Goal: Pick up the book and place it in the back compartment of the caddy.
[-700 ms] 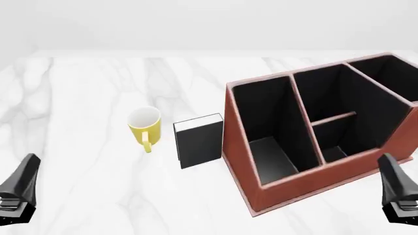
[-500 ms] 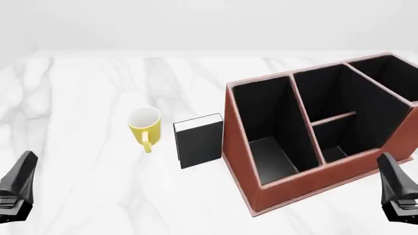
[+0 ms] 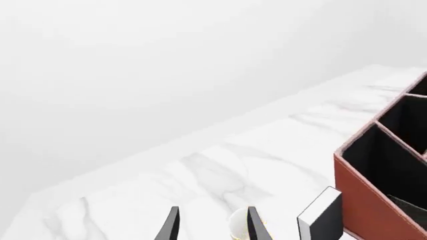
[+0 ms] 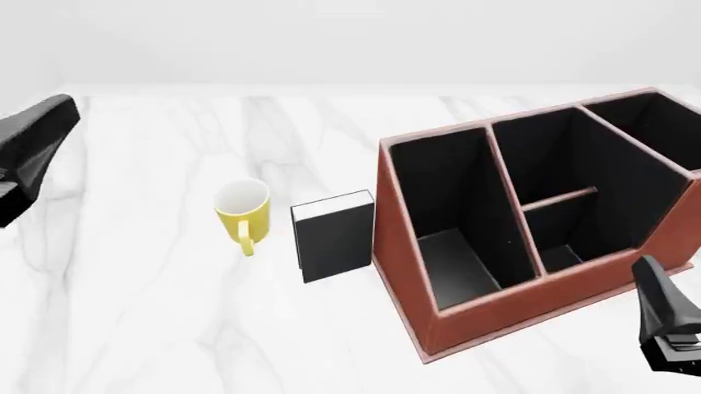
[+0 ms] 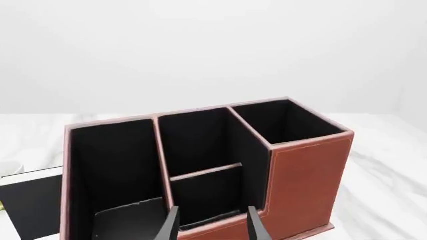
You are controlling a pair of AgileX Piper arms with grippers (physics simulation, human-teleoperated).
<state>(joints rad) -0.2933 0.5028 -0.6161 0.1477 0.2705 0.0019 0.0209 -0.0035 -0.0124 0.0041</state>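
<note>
left jaws parted, nothing between | book [image 3: 321, 218] upright beside caddy [image 3: 370, 197] | marble table [image 3: 220, 175]

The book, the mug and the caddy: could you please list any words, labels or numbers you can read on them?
None can be read.
The book: plain black cover, white page edges, no title.
The mug: plain yellow, no print.
The caddy: reddish-brown walls, black lining, no label or brand showing.

Caddy [image 4: 515, 271] far end cut by front view's right edge, left end effector [image 3: 210, 225] mostly cropped, mug [image 3: 239, 229] in full view
</note>
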